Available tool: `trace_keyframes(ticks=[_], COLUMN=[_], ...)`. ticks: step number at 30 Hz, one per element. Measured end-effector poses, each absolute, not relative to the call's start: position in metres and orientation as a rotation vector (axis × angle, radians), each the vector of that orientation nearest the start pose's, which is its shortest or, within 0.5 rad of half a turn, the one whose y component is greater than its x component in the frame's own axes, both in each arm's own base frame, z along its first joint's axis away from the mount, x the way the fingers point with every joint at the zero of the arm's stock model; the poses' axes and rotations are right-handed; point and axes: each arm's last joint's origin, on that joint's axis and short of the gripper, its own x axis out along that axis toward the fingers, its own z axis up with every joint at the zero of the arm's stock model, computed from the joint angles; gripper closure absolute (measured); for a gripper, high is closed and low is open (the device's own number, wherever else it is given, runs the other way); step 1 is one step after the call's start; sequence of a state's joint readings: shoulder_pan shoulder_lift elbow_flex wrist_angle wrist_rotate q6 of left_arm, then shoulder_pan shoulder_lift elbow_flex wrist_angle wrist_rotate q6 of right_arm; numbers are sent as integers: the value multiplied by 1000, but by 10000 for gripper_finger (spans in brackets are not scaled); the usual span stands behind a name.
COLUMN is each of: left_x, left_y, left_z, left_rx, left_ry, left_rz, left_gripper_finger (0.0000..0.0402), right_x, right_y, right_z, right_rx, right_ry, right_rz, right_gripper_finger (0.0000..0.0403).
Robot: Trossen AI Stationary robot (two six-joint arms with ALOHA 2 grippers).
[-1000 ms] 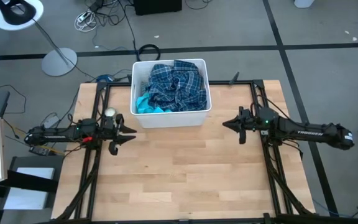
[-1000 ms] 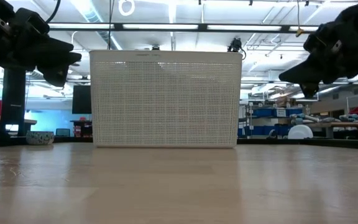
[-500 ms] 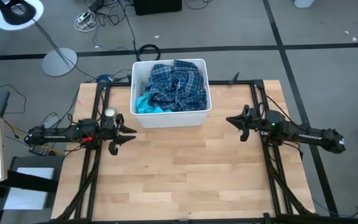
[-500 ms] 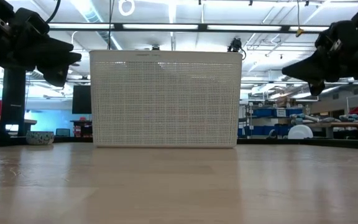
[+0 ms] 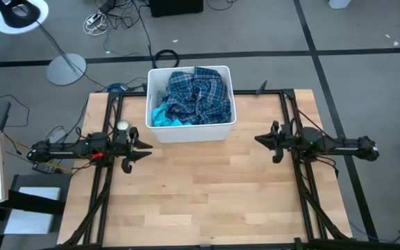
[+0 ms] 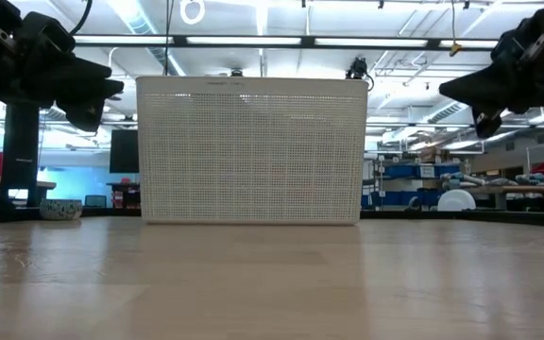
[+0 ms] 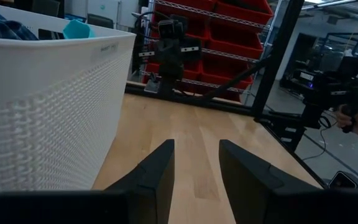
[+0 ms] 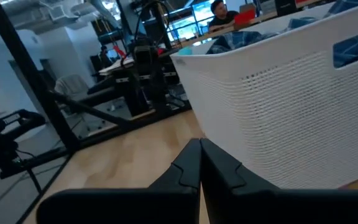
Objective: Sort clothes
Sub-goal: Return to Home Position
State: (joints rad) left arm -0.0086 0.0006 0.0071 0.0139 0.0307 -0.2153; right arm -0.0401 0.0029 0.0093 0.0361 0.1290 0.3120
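Left gripper [image 5: 146,148] hangs just off the white bin's [image 5: 189,132] near corner, fingers spread and empty. The right gripper [image 5: 258,139] sits farther off the bin's opposite side, fingers pressed together on nothing. All the clothes lie inside the bin, plaid shirt [image 5: 194,94] heaped on top, turquoise one [image 5: 160,118] against its left wall (nothing visible outside it). I'd watch the left arm: that near, a careless swing could clip the bin and spill the heap.

I had a navy-and-white plaid shirt [image 5: 198,94] on screen, a bright turquoise garment [image 5: 160,119], and the bin [image 5: 190,132] white with a fine perforated pattern. The worktop [image 5: 207,187] showed pale blond wood, the floor [image 5: 367,28] grey.
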Motion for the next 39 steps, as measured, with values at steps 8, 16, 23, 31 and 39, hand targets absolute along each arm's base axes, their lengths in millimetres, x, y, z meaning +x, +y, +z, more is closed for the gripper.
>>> trace_keyframes(ticks=[8, 16, 23, 31, 39], left_x=[97, 97, 97, 97, 97], left_y=[-2, -2, -2, -2, 0], left_z=[167, 167, 167, 167, 166], left_rx=[-214, -212, -211, -209, -78], left_ry=[-16, -16, -16, -16, -11], left_rz=[-46, -46, -46, -45, 10], left_gripper_finger=[270, 270, 270, 270, 270], right_x=[96, 96, 96, 97, 97], right_y=[9, 13, 13, 13, 13], right_z=[171, 171, 170, 169, 169], right_rx=[243, 70, -3, -11, -79], right_ry=[-59, -59, -46, -35, -33], right_rz=[-53, -59, -60, -55, -57], right_gripper_finger=[398, 394, 395, 396, 394])
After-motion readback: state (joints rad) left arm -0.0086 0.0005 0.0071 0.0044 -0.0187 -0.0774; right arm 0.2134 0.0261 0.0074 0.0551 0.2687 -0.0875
